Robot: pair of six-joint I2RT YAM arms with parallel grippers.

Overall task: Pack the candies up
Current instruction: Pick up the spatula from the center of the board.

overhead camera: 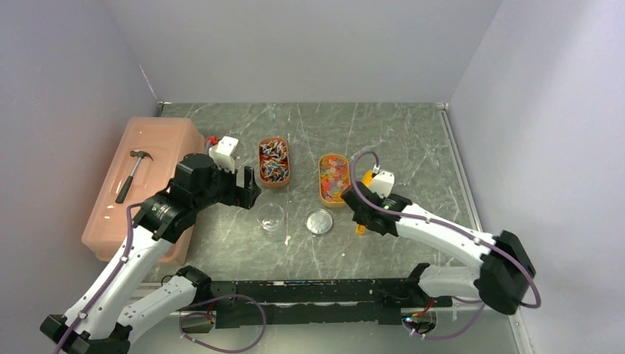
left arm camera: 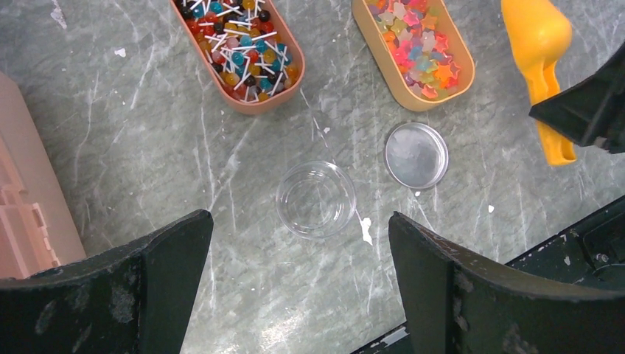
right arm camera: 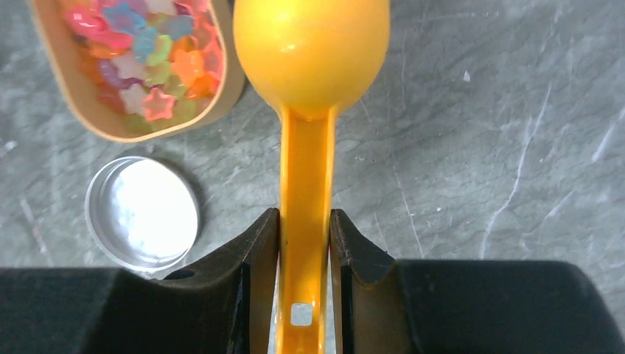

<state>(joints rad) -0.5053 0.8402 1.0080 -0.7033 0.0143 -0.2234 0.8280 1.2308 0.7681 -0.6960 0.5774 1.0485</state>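
Yellow scoop (right arm camera: 306, 147) handle pinched in R hand (right arm camera: 304, 221), arm stretched fwd, L hand (left arm camera: 298, 221) wide open, empty.

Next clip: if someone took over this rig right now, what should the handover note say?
The left gripper is open, above the empty jar.
The right gripper is shut on the scoop handle.
Candies: lollipops fill one tray, stars the other. None are in the jar; its lid lies beside it.
Done: scoop grasped.
Left: scoop candies into the jar, put the lid on.
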